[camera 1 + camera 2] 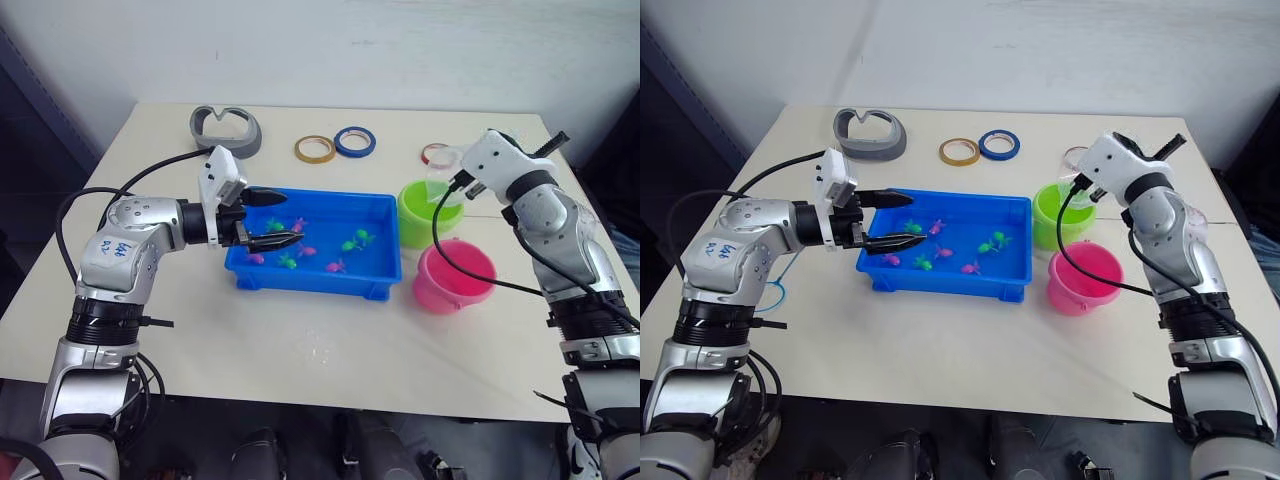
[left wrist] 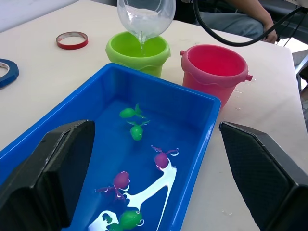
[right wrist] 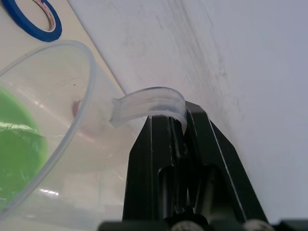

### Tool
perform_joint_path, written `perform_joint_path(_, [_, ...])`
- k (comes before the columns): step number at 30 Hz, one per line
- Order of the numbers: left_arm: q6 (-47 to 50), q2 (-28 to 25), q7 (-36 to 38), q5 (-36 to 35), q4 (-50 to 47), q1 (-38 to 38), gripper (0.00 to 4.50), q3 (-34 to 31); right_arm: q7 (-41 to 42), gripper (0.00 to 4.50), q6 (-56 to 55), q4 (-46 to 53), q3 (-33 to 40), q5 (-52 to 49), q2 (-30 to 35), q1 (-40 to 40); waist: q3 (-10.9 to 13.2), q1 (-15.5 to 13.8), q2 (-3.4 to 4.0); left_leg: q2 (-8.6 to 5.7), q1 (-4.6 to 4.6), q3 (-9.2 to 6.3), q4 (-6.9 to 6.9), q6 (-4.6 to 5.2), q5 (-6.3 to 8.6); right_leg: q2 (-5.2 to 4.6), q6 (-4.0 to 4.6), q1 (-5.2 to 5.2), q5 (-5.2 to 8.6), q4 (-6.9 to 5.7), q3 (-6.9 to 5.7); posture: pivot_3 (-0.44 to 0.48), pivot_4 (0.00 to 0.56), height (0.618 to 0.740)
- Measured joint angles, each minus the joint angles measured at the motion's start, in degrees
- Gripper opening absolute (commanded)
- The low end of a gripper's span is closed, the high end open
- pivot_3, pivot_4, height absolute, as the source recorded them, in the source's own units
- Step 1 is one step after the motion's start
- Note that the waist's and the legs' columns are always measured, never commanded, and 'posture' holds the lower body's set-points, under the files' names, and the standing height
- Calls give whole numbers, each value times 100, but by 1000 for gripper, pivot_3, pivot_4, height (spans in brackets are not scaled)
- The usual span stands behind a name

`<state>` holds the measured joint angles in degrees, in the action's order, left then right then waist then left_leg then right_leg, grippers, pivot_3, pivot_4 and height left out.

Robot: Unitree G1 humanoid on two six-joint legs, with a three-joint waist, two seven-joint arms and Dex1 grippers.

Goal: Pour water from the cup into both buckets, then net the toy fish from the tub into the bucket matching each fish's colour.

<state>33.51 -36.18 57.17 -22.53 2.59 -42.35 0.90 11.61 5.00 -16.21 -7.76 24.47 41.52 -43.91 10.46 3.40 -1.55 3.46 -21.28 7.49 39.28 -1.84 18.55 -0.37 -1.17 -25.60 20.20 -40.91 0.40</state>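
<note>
Left gripper [image 1: 272,218] spread wide over left end of blue tub [image 1: 385,215] holding toy fish [image 2: 136,131]. Right gripper [image 3: 177,126] clamped on clear cup's [image 2: 146,17] handle, cup tipped, water streaming into lime bucket [image 2: 138,51]; pink bucket [image 2: 215,72] just beside

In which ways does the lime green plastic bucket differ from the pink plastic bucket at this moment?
The lime green plastic bucket has the tilted clear plastic cup above it, with a thin stream of water falling in; the pink plastic bucket has nothing over it and looks dry inside. The green one stands farther from the robot, the pink one nearer. Both are small, round, upright and stand just right of the blue plastic tub.
</note>
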Motion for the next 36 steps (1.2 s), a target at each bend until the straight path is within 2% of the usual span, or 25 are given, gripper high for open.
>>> perform_joint_path(11, [21,75,-1,-5,-13,-1,4500,4,-275,21,-528,0,-341,1037,240,2,0,2,0,0,0,2,3,0,0,0,0,-1,0,-3,0,0,150,693])
perform_joint_path(22, [26,128,-9,-5,-30,-1,4500,5,-988,21,-869,-90,-575,1992,292,38,0,9,0,0,0,5,10,-1,0,0,1,-2,1,-9,1,0,150,693])
perform_joint_path(32, [87,128,-28,-5,-176,0,4500,5,-1052,21,-956,-213,-573,2084,231,38,0,18,0,1,0,6,16,-1,1,0,1,-3,1,-14,1,0,150,693])
perform_joint_path(36, [102,127,-44,-5,-181,0,4500,4,-880,21,-676,-213,-303,1627,-46,57,0,12,0,2,-3,5,25,-1,1,0,1,-3,1,-19,1,0,150,693])
